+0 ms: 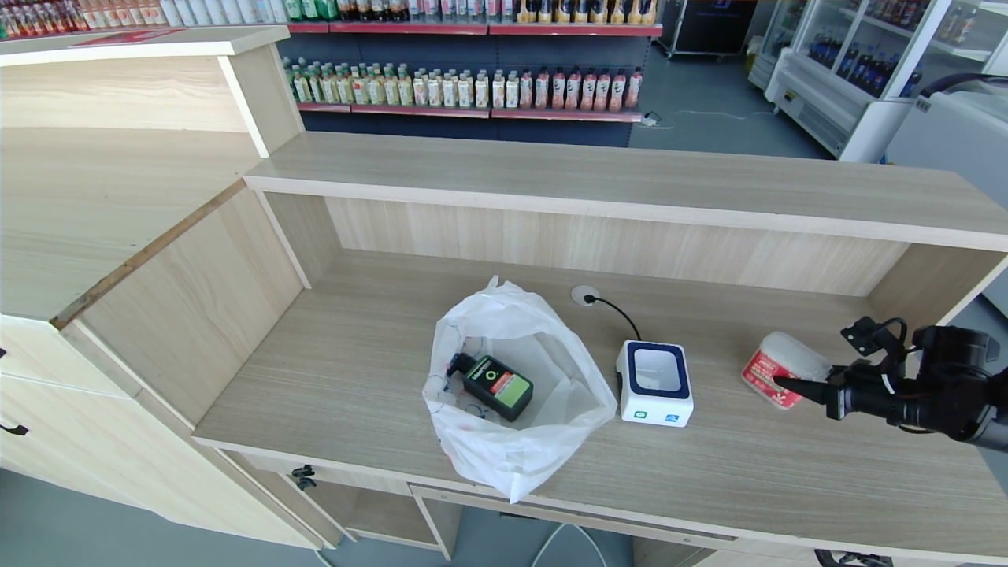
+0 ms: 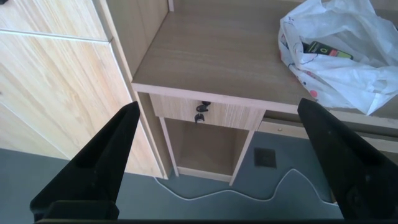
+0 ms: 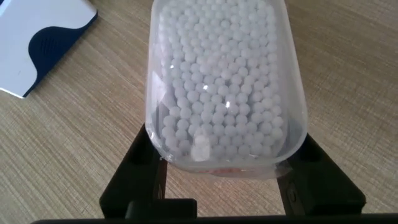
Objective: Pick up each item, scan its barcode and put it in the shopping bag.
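Cotton-swab tub (image 1: 783, 368) lies on the counter (image 1: 378, 370) at the right, just right of the scanner (image 1: 655, 382), with the right gripper (image 3: 227, 174) pinching its right-hand end.

The tub's long axis runs roughly left to right, in line with the right arm that comes in from the right, so the fingers (image 3: 146, 171) flank its near and far sides and press against them. Whether it rests on the wood or is just lifted I cannot tell. The scanner lies to the left of the tub, and the shopping bag (image 1: 488, 315) further left, open-mouthed, with a green-and-black bottle (image 1: 494, 383) inside. The head view gives this layout. The right wrist view gives the contact on the tub's sides and the white swab tips through its clear wall. The left gripper (image 2: 217, 107) hangs spread wide off the counter's near left corner, well apart from the tub.
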